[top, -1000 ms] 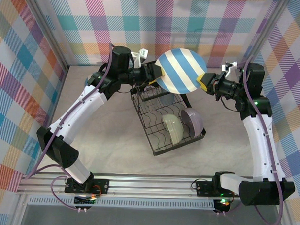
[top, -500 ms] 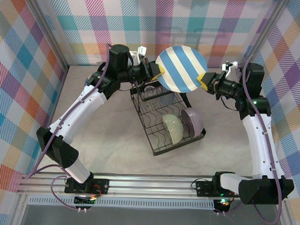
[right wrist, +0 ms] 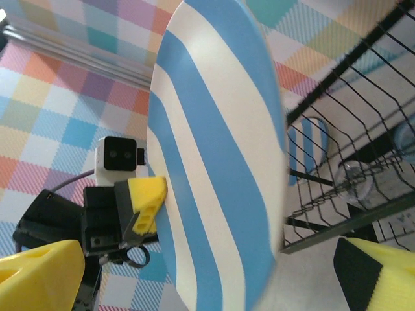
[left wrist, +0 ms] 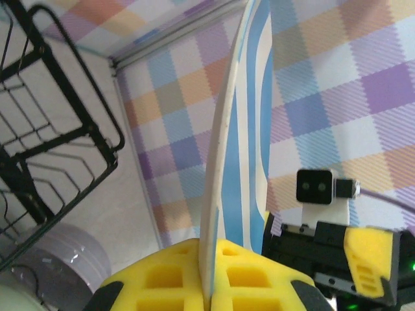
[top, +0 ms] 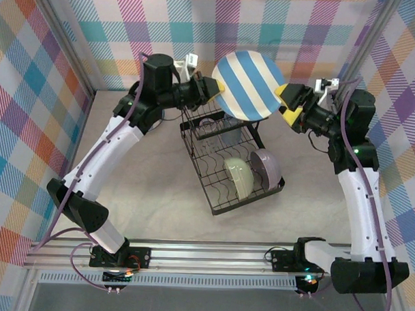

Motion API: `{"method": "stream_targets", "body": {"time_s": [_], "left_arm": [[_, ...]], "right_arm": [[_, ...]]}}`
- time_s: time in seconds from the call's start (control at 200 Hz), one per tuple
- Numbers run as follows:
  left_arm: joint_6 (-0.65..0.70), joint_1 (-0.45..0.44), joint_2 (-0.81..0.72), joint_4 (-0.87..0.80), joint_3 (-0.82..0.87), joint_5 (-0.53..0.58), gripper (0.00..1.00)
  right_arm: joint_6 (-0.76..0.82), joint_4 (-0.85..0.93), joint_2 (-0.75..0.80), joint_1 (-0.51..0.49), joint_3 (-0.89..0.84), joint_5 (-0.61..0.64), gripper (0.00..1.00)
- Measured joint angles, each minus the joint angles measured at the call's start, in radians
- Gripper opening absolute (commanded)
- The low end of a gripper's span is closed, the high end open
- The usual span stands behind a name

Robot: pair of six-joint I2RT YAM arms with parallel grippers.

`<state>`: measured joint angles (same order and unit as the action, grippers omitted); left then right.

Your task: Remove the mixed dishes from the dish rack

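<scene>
From above, the left gripper (top: 218, 90) is clamped on the left rim of a blue-and-white striped plate (top: 249, 85). The plate is held in the air on edge, its striped face toward the camera, over the far end of the dish rack (top: 214, 171). The right gripper (top: 286, 104) sits just beside the plate's right rim with its yellow fingers spread apart, one above and one below the rim; I cannot tell whether either still touches it. The black wire rack stands askew near the middle of the table (top: 145, 187), its taller basket section toward the far edge. A pale green bowl (top: 237, 177) and a lavender bowl (top: 267, 168) stand on edge side by side in the slots at the rack's near end, the lavender one toward the table's right edge.

In the left wrist view, the two yellow pads (left wrist: 162, 285) are pressed together on the plate's rim, and the plate rises edge-on from between them. Beyond it is the right gripper's black body, with its small white camera block and one yellow finger (left wrist: 369, 259). Rack wires cross the left side, with the lavender bowl low beneath them.

In the right wrist view, the gripper's own yellow fingers (right wrist: 39, 275) sit wide apart at the bottom corners, and the plate's striped face lies between them. The left gripper's yellow finger (right wrist: 144, 204) grips the far rim. Behind the plate, a second striped plate (right wrist: 305, 146) shows through the rack's wires.
</scene>
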<state>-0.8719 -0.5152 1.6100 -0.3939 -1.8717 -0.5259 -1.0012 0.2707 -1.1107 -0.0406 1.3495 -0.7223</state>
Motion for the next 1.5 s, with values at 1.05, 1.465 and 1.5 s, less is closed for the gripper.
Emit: {"method": "stream_targets", "body": {"time_s": [1.05, 1.465, 1.5], "left_arm": [[-0.008, 0.792, 0.177, 0.272, 0.422, -0.171, 0.00], [0.043, 0.853, 0.334, 0.275, 0.429, -0.173, 0.00], [0.049, 0.853, 0.344, 0.275, 0.429, -0.174, 0.00]], "right_arm": [[0.014, -0.077, 0.039, -0.034, -0.064, 0.008, 0.99], [0.017, -0.071, 0.039, -0.051, -0.089, 0.005, 0.99], [0.020, -0.064, 0.039, -0.051, -0.093, 0.002, 0.99]]}}
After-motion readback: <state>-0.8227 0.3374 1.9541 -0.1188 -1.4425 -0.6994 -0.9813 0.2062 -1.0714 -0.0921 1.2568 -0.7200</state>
